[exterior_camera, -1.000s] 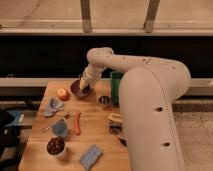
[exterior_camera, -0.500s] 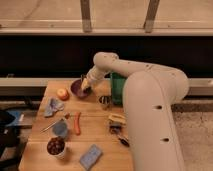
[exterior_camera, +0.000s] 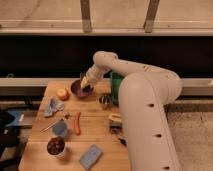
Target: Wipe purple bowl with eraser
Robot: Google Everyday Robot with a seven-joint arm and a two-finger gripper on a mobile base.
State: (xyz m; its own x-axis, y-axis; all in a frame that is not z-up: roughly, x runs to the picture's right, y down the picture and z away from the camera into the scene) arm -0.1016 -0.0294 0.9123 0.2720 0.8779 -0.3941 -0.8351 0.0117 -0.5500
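The big white arm [exterior_camera: 145, 105] is filling the right side of the view and is bending back to the far left part of the table [exterior_camera: 95, 132]. The wooden table is carrying all the things. The purple bowl [exterior_camera: 80, 89] is sitting near the far edge, left of the middle. The claw [exterior_camera: 86, 85] is reaching down into this bowl, over its right side, and its fingers are closed; something dark is sitting at its tip, but I cannot tell if this is the eraser. An orange fruit [exterior_camera: 62, 93] is lying just beside the bowl on the left. A green box [exterior_camera: 116, 85] is standing to the right, partly behind the arm, with a small metal cup [exterior_camera: 104, 101] left of it. A blue cloth [exterior_camera: 53, 106] is lying near the left edge. A blue-grey pad [exterior_camera: 90, 156] is lying at the near edge. A cup with dark content [exterior_camera: 55, 146] is standing left of the pad. An orange stick [exterior_camera: 77, 123] is lying in the middle.
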